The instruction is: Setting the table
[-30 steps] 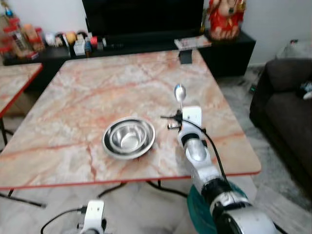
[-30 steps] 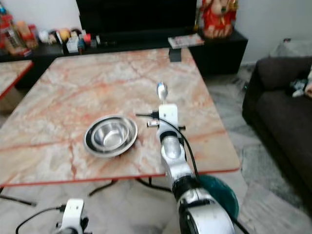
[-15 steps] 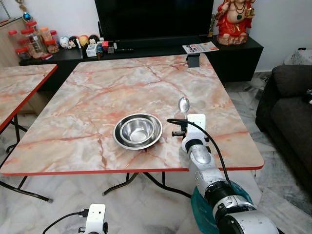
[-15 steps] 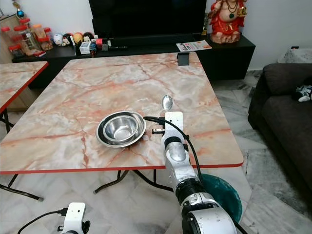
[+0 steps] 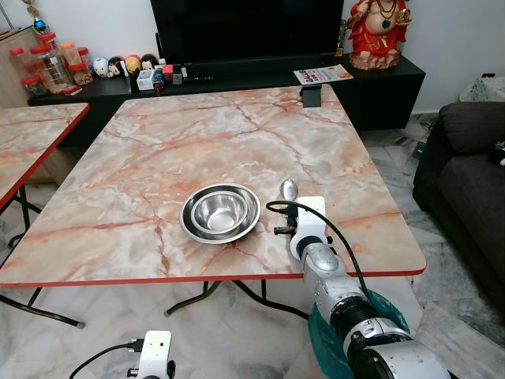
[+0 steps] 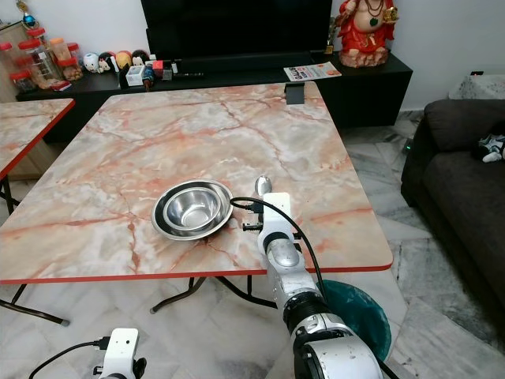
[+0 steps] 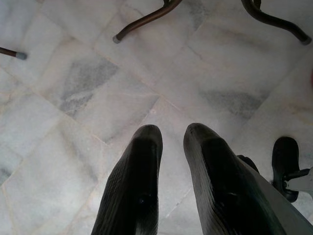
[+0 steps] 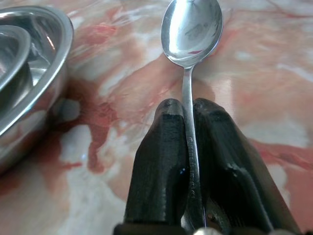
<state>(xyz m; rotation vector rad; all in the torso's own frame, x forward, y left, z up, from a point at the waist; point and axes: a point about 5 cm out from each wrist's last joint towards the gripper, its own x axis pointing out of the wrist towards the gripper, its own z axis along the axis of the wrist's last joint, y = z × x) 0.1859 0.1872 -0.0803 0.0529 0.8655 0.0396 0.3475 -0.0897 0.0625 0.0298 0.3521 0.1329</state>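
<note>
Marble-top table, pink veined slab with red edging, taken as landmark. Steel bowl sits on the table near its front edge, roughly mid-width; looks like two bowls nested, one rim inside the other.

Right gripper reaches in over the table's front edge, just to the right of the bowl. Its two black fingers are pressed together on the handle of a metal spoon, handle pinched between them. Spoon bowl points away from the robot, toward the table's far side, and hangs low over the marble; cannot tell whether it touches the surface. Spoon lies beside the steel bowl's right rim, close but apart.

Left gripper hangs below table level, over the pale marble floor tiles. Fingers narrow, a slim gap between the tips, nothing held. Dark table legs are near it on the floor.

Beyond the table's far edge: black TV unit with a television and a red-and-gold figurine. Dark sofa to the table's right. Second marble table to its left.
</note>
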